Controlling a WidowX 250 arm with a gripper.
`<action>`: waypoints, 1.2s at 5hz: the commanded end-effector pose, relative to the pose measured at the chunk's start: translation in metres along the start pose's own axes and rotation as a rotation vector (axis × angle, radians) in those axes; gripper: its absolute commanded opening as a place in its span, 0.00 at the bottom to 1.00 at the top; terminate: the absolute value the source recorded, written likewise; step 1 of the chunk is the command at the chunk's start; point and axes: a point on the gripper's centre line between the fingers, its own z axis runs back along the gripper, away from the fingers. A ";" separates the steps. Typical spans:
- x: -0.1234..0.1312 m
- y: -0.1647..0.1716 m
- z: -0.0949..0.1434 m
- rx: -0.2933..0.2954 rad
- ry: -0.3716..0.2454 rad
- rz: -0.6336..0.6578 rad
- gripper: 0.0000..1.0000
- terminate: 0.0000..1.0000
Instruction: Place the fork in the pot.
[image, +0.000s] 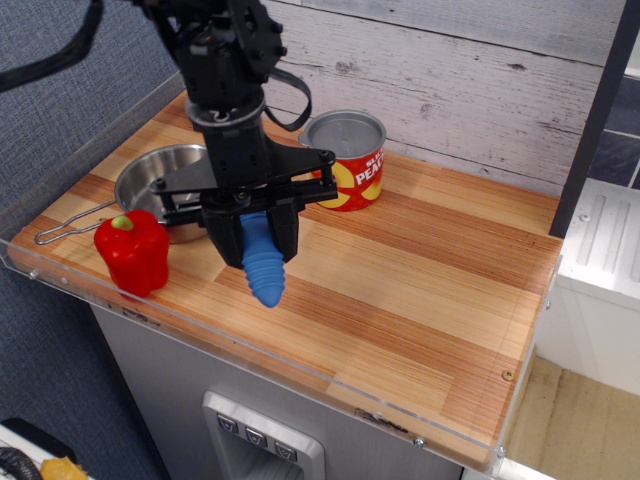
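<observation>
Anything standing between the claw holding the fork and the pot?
No. In the observation.image view the claw grips the fork right beside the pot; the red pepper sits nearer the front edge.

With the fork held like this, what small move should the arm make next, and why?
Probably a short carry further toward the pot, before any release. The claw is shut on the fork, whose blue handle hangs below it, over bare wood just short of the pot's near rim. The red pepper stands close in front of the pot, so the handle should stay lifted above it.
</observation>
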 end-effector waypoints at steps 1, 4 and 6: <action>0.023 0.016 0.000 -0.086 -0.043 0.203 0.00 0.00; 0.069 0.025 -0.011 -0.062 0.037 0.405 0.00 0.00; 0.087 0.031 -0.026 -0.060 0.090 0.423 0.00 0.00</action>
